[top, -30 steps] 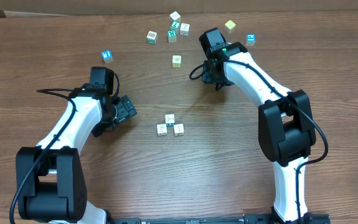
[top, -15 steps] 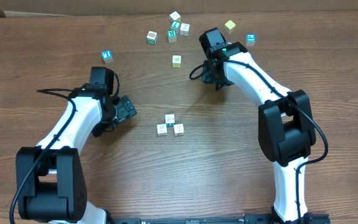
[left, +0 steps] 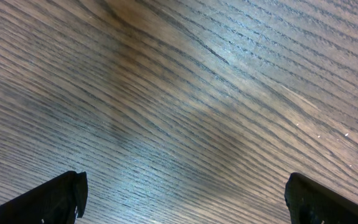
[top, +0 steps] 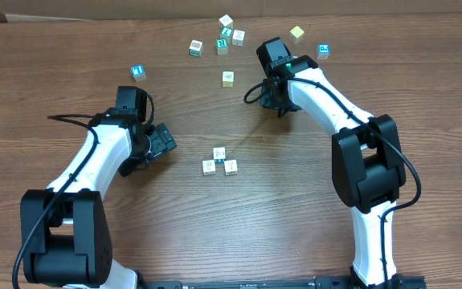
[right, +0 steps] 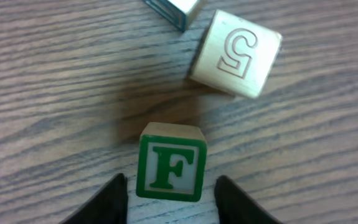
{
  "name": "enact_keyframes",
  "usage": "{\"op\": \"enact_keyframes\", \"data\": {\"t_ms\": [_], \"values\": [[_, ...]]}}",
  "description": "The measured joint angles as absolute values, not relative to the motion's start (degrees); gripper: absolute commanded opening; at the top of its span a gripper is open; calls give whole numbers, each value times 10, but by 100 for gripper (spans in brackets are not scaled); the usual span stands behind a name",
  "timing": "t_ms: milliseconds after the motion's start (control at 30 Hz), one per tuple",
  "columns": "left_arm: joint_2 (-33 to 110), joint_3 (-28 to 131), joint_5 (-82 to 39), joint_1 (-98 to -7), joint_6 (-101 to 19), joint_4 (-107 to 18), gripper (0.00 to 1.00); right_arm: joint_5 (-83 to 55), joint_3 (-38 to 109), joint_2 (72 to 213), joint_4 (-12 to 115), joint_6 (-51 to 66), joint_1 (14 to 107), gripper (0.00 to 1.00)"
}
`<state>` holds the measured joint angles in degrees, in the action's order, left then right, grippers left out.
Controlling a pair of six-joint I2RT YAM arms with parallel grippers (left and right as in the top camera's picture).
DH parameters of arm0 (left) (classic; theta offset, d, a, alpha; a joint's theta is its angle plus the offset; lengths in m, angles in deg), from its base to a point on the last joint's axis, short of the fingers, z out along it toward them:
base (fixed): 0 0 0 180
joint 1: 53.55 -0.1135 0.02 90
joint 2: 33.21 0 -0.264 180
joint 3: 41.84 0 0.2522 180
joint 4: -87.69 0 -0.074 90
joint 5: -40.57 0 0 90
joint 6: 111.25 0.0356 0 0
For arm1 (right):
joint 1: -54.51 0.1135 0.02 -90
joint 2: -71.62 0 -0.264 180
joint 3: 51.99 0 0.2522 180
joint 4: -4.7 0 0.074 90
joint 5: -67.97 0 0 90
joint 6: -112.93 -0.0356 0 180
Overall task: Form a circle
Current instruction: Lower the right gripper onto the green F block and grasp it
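- We find the left gripper [left: 191,199] spread fully above bare table [left: 179,93].
- The right gripper [right: 171,200] stands partly spread, with its fingers flanking a green F cube [right: 169,163] (a slim gap on each side).
- A 5 cube [right: 236,53] lies just beyond.
- We locate the circle [top: 219,162], a tight cube cluster, mid-table between both arms.

The table [left: 185,93] is made of lined brown wood with a soft shine. The circle [top: 219,162] is made of pale wood cubes. The F block [right: 170,163] is painted smooth green on 1 face. A 5 is cut into the bare 5 block [right: 236,52]. The right arm [top: 323,92] is covered in smooth white plastic.
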<state>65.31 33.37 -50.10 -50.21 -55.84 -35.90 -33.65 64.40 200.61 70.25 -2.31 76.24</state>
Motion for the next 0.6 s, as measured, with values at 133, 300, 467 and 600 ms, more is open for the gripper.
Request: {"op": "enact_keyframes", "data": {"t_ms": [133, 300, 467, 600], "values": [[653, 334, -501, -502, -558, -359, 100, -337, 644, 2006, 698, -24, 762, 51], [653, 334, -501, -502, -558, -359, 100, -337, 644, 2006, 694, -24, 762, 49], [653, 334, -501, -502, -558, -359, 100, -337, 644, 2013, 693, -30, 762, 41], [653, 334, -501, -502, -558, -359, 100, -341, 644, 2021, 693, -37, 762, 33]]}}
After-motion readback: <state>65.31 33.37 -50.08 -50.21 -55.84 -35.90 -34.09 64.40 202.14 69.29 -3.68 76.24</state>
